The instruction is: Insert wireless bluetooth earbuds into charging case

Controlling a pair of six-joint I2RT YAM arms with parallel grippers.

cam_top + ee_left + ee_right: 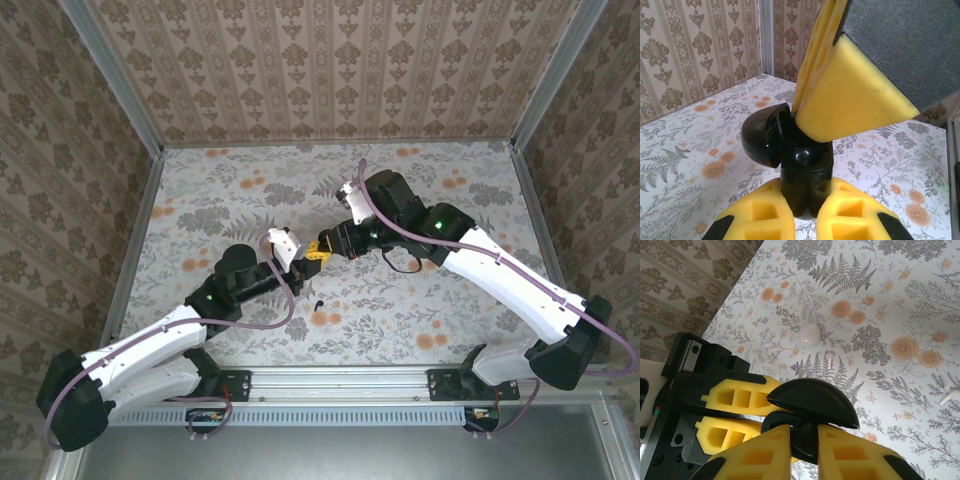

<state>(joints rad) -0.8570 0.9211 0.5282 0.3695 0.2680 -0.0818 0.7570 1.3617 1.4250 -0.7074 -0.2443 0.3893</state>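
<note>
Slip risk: left claw (807, 212) is pinching charging case (805, 170) by its base w/ right claw (804, 442) slightly open at its mouth, so off-axis push is threatening to twist it loose.

Table (200, 200), middle: case (805, 170) is hanging above the surface, with the left gripper (305, 257) gripping it from the left and the right gripper (328, 245) meeting it from the right. Earbud (318, 303) is lying on the table, near side of the case. Pod (810, 333) is lying on the table, stemmed bud (830, 357) just beside it, a second bud (949, 397) lying well apart.
</note>
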